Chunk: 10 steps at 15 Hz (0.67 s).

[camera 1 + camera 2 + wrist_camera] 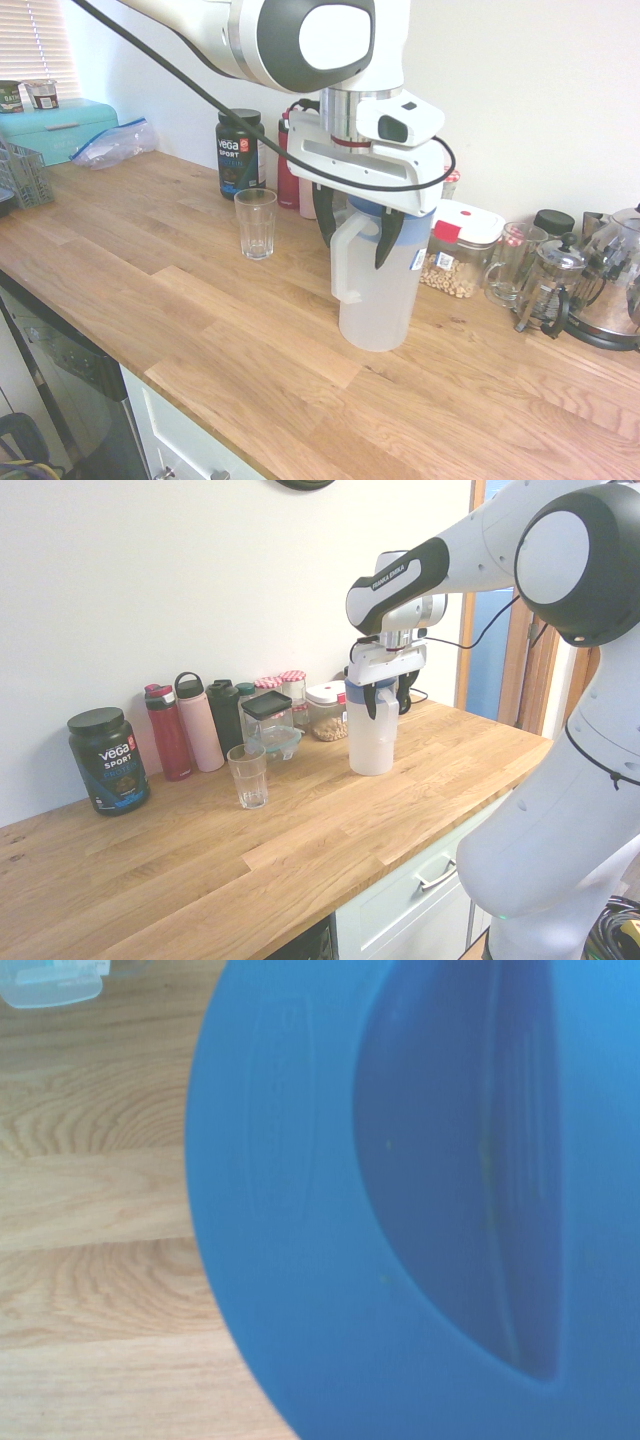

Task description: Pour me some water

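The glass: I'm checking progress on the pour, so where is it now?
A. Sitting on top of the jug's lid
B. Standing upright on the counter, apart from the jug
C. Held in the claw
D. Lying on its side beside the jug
B: the glass stands upright on the counter, clear of the jug, which the claw straddles from above.

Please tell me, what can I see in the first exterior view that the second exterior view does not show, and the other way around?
Only the first exterior view shows the teal bread box, the plastic bag, the French press and the kettle. Only the second shows the pink bottle and the jars with checked lids. Both show the gripper with its fingers around the top of the blue-lidded pitcher, which stands upright on the wooden counter, the empty glass standing apart from it, and the Vega tub.
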{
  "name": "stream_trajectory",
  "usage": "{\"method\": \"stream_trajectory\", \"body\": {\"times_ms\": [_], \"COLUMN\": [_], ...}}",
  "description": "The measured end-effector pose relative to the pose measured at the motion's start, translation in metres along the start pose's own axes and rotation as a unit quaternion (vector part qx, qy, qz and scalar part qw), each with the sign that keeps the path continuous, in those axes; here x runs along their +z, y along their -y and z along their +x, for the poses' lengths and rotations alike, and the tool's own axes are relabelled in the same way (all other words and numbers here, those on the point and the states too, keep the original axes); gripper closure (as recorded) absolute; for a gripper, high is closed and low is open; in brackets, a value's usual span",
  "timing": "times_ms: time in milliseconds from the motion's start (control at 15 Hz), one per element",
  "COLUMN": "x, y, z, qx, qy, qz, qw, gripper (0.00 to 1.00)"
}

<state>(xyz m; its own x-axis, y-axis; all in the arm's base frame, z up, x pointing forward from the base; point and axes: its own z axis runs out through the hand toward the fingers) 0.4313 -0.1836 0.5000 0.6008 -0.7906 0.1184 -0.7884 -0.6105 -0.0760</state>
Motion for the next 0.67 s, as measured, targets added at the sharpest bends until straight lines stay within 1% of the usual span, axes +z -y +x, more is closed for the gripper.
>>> {"method": "stream_trajectory", "body": {"times_ms": [667], "x": [0.0033], "y": [-0.0030], "z": [0.0027], "qx": [0.002], "qy": [0.002], "qz": [-0.001], "qw": [1.000], "gripper": [1.00]}}
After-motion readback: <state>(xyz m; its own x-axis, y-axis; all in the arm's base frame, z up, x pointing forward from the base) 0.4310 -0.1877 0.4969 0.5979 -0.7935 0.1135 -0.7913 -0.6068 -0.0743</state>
